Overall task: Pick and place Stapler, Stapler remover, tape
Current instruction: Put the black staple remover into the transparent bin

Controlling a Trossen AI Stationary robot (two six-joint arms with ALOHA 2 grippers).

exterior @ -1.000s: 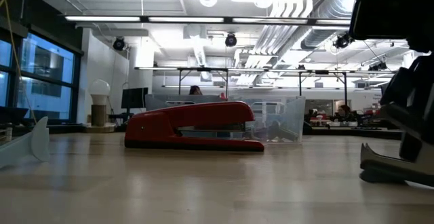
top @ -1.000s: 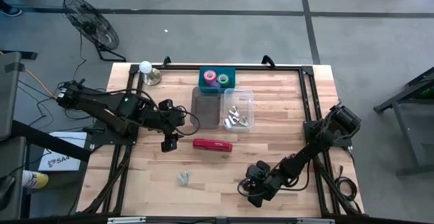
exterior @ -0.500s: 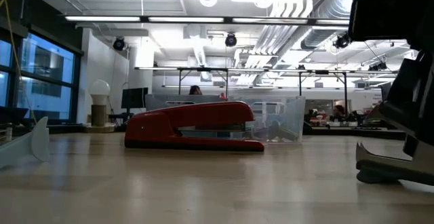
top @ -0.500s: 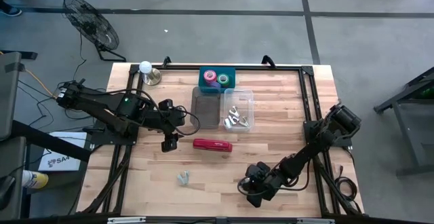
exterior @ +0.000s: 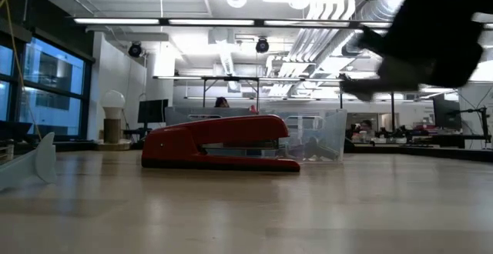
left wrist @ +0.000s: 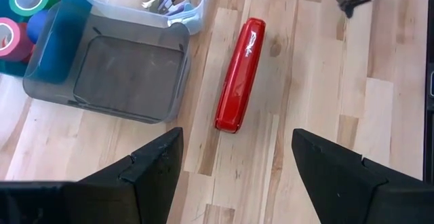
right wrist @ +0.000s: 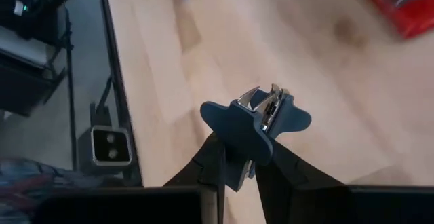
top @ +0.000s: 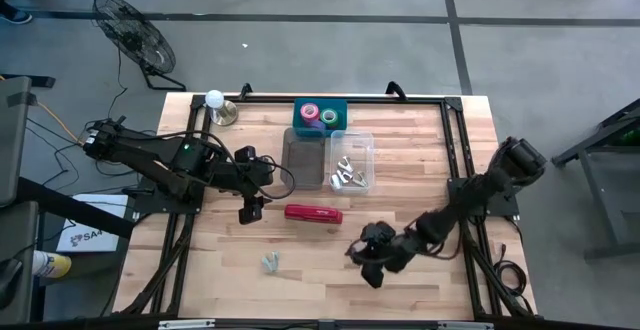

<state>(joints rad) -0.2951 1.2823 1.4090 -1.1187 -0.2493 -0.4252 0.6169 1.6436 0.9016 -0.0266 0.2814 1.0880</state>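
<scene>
The red stapler [top: 313, 213] lies flat on the wooden table at its middle, and shows in the left wrist view as the stapler [left wrist: 239, 75]. My left gripper [top: 250, 210] hovers open just left of it, fingers [left wrist: 156, 163] spread. Nearer the front edge, my right gripper [top: 372, 268] is shut on a dark blue staple remover [right wrist: 254, 119] above the table. A pale staple remover [top: 269, 262] lies on the wood near the front. Tape rolls [top: 320, 115] sit in the teal bin at the far side. My right gripper pinches the dark blue staple remover between its two fingers [right wrist: 211, 166] at the end [right wrist: 239, 156] opposite its metal claws [right wrist: 268, 102]. The claws point away from the gripper. The remover is lifted clear of the table.
A grey bin [top: 303, 150] and a clear bin [top: 352, 160] with several staple removers stand side by side behind the stapler. A white bulb on a stand [top: 216, 103] is at the far left corner. Bare wood lies left of the pale remover and along the right side.
My right gripper has risen from the table with the dark blue staple remover, which rested on the wood a second ago and now hangs clear. The gripper has also shifted a little toward the far edge and the stapler.
</scene>
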